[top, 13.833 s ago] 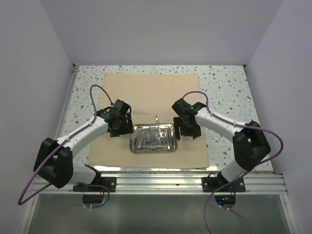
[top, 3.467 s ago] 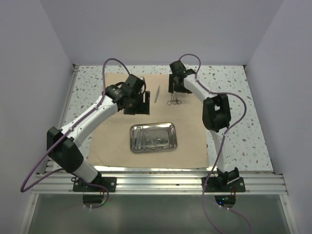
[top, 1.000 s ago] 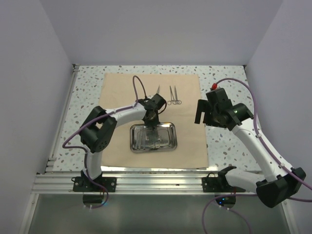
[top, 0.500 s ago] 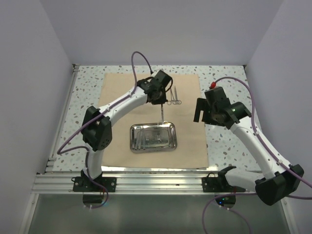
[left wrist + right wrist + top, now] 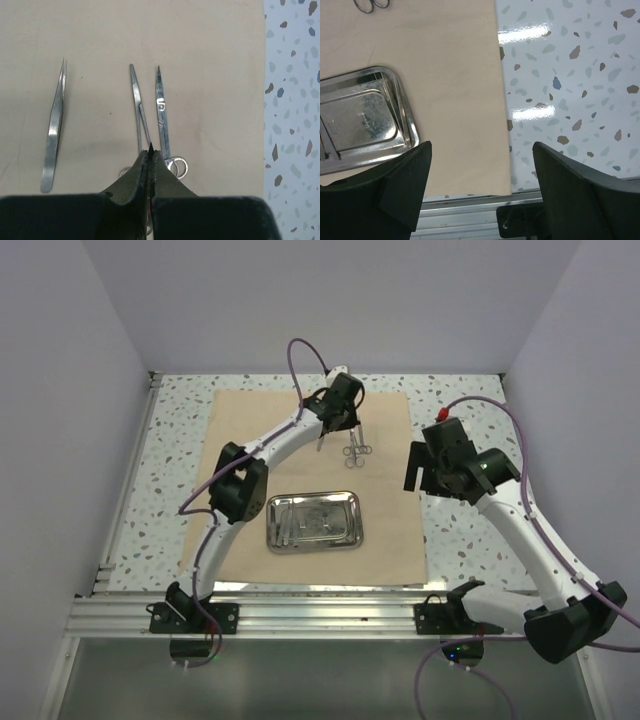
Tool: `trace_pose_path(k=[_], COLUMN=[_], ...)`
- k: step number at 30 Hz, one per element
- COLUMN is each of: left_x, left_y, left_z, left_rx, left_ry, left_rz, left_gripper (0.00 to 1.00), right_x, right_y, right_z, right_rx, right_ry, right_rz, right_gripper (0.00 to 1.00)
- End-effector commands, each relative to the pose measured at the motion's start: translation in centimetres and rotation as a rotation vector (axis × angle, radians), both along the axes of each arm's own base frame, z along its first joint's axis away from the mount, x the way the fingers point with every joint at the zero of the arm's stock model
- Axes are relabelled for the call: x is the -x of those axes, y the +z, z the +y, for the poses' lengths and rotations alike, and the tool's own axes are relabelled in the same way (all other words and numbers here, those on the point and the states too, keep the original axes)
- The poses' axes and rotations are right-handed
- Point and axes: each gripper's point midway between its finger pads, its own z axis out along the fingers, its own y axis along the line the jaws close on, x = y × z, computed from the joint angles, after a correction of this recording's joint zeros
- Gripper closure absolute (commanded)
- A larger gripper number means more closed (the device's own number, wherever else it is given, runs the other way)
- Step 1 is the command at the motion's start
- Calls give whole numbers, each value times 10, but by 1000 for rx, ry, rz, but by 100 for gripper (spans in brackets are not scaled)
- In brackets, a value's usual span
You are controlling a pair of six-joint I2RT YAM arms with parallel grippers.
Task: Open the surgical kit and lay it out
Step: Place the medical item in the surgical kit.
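The cloth (image 5: 250,430) is lying flat on the tabletop (image 5: 460,410), carrying the tray (image 5: 357,522), whose long side is running left to right. Beyond the tray, tweezers (image 5: 54,135) and two scissors (image 5: 161,120) are lying side by side, long axes running away from the tray, tips pointing far. The left pincer (image 5: 150,155) is hovering shut over the scissors' handles; whether it is gripping anything, I cannot tell. The right pincer (image 5: 481,150) is hanging wide open and empty, right of the tray.

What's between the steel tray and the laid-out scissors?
Only bare cloth; the steel tray and scissors lie apart on it. Shows in the top view, also the right wrist view.
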Motion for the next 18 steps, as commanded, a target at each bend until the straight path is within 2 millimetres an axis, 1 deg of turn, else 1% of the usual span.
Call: trace_pose_path(k=[1,2,3,4,5,6,7,8,9,10,11,12,13,14,15,16,17,18], left_x=[-45,-50,-55,-62,-66,-70,-74,-75,-77,-79,-78,-78,-77,-75,-73,-69,-65,-58], left_y=[50,43,44,57,47,49,54,54,55,57,63,67,66,81,85,97,103,94], left_z=[-27,-30,-32,-36,-39,-40,-43,-44,-43,-42,-42,-40,-38,-35,-31,-24,-20,-13], left_rx=[157,153,159,179,169,173,187,194,203,212,222,221,214,212,205,201,191,166], left_ry=[-6,-10,-6,-3,-14,-15,-16,-26,-23,-23,-25,-22,-21,-24,-23,-19,-22,-25], left_rz=[-217,-230,-247,-286,-290,-304,-329,-335,-339,-346,-351,-356,-352,-371,-373,-377,-374,-339], left_gripper=[100,100,100,100,100,100,98,93,74,63,51,29,20,13,5,4,4,5], right_x=[6,7,9,10,11,11,11,11,10,9,8,7,6,4,0,-2,-3,-6], right_y=[16,15,14,14,14,14,15,15,16,15,14,14,14,12,12,13,11,12], right_z=[-8,-9,-11,-12,-12,-12,-13,-13,-13,-12,-10,-10,-8,-6,-4,-2,1,5], right_rx=[10,14,19,22,24,25,25,24,26,23,21,15,12,8,-1,-4,-17,-30], right_ry=[-27,-30,-37,-40,-44,-45,-49,-48,-48,-49,-48,-50,-47,-42,-45,-43,-34,-28], right_rz=[-30,-25,-17,-15,-14,-15,-18,-17,-18,-14,-10,-13,-14,-8,-20,-23,-18,-27], right_gripper=[15,15,15,15,15,15,15,15,15,15,15,16,16,16,16,16,16,16])
